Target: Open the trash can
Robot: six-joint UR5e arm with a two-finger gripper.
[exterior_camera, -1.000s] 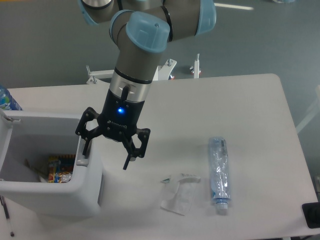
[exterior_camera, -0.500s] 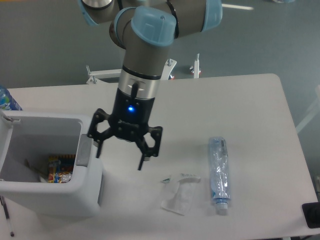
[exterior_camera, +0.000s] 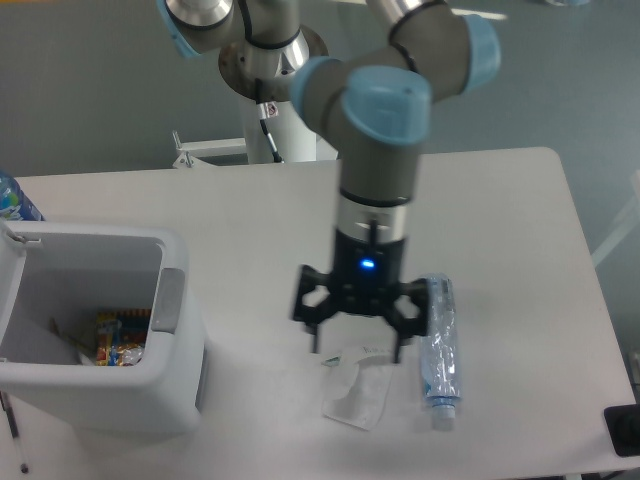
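The tool (exterior_camera: 358, 350) hangs over the white table (exterior_camera: 500, 210), its two fingers spread apart and holding nothing. Directly beneath its tips lies a crumpled white wrapper (exterior_camera: 360, 392); a clear crushed bottle (exterior_camera: 439, 350) lies just to its right in the picture. Well off to its left stands the trash can (exterior_camera: 100, 400), open at the top, colourful litter visible inside, grey push tab (exterior_camera: 168, 300) on its near rim.

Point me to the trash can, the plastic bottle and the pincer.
trash can (exterior_camera: 120, 400), fixed camera, front wall
plastic bottle (exterior_camera: 440, 350), fixed camera, mid body
pincer (exterior_camera: 357, 351), fixed camera, midway between fingertips
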